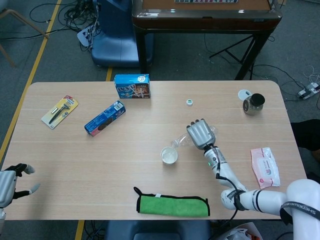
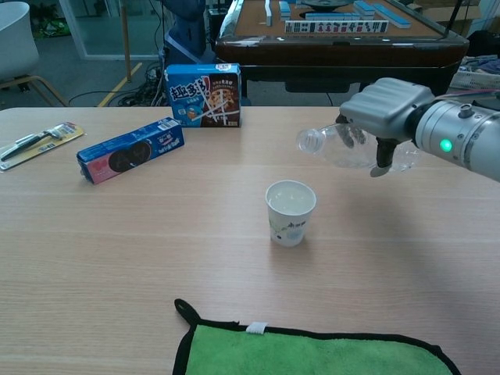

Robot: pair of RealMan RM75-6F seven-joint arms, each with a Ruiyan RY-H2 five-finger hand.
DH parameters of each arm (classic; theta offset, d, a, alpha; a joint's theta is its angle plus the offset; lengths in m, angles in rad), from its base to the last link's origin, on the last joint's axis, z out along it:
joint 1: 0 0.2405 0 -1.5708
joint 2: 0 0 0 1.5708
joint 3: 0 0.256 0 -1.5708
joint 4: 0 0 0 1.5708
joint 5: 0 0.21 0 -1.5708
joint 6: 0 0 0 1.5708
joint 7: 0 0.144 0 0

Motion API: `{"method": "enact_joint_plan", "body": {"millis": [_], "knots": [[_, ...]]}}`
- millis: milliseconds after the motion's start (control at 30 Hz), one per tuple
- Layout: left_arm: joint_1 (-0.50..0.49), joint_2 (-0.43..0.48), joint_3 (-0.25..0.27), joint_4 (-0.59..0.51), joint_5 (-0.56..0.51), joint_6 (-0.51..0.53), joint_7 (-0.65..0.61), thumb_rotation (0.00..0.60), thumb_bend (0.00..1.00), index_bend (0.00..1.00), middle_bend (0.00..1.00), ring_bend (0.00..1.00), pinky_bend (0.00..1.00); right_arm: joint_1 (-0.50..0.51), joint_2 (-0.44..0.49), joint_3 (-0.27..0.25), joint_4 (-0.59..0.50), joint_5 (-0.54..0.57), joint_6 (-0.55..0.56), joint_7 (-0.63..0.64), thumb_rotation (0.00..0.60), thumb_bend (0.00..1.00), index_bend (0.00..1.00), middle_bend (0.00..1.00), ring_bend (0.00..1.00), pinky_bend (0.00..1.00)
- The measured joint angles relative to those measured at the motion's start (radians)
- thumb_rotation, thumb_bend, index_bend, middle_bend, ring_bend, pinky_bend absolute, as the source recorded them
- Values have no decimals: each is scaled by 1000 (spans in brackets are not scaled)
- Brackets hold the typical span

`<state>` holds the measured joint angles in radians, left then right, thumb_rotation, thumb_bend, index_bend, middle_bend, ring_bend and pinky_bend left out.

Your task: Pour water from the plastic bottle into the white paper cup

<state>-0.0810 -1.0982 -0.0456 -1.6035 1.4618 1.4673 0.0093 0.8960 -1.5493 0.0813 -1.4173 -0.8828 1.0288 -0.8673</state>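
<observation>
The work takes place on a light wooden tabletop [image 1: 150,180] in a room with a grey floor, loose cables and a dark mahjong table [image 2: 344,35] behind it. The paper cup [image 2: 291,212] stands upright near the middle of the tabletop, open side up, so it can take liquid from above; its inside looks pale and may already contain water, but the level cannot be read. The right hand [image 2: 383,113] holds the plastic bottle [image 2: 344,147] around its body, fingers wrapped over the top and a thumb down the near side. The bottle lies almost horizontal, raised off the tabletop, with its uncapped neck pointing toward the cup. In the chest view the mouth sits above and slightly to the right of the cup rim, apart from it; no stream is visible. This attitude suits pouring: tilting the neck lower would let out any water inside, and a mouth not centred over the rim risks a spill. A small white cap [image 1: 189,102] lies further back, probably the bottle's own. The left hand [image 1: 11,182] hovers at the near left edge, fingers spread and holding nothing, well apart from the work. A green cloth [image 1: 172,205] lies at the near edge in front of the cup, convenient for wiping up drips.
</observation>
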Motion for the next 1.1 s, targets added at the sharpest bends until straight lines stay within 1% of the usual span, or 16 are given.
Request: {"method": "enact_joint_plan", "body": {"millis": [67, 267, 400, 500, 700, 1000, 1100], "knots": [[-1, -2, 1, 2, -1, -3, 4, 600, 97, 497, 505, 508, 750, -14, 0, 4, 22, -47, -7, 99, 600, 174, 586, 628, 523, 567], [-5, -9, 3, 8, -2, -12, 9, 600, 97, 497, 505, 508, 750, -64, -17, 12, 131, -217, -5, 469, 600, 174, 593, 627, 523, 567], [-5, -11, 5, 9, 0, -11, 12, 600, 97, 497, 505, 508, 750, -97, -47, 15, 236, -323, 11, 731, 600, 174, 599, 628, 523, 567], [-4, -13, 5, 9, 1, -10, 18, 600, 97, 497, 505, 508, 750, -120, -75, 16, 320, -387, 23, 893, 600, 174, 599, 627, 523, 567], [-4, -16, 5, 12, 2, -6, 24, 600, 97, 497, 505, 508, 750, -156, -133, 20, 456, -464, 45, 1152, 600, 168, 599, 619, 523, 567], [-4, -15, 6, 11, 3, -7, 23, 600, 97, 497, 505, 508, 750, -187, -203, 36, 585, -514, 60, 1499, 600, 167, 599, 610, 522, 567], [-4, -15, 6, 12, 2, -8, 22, 600, 98, 497, 505, 508, 750, -195, -233, 43, 639, -525, 66, 1590, 600, 167, 599, 609, 522, 567]]}}
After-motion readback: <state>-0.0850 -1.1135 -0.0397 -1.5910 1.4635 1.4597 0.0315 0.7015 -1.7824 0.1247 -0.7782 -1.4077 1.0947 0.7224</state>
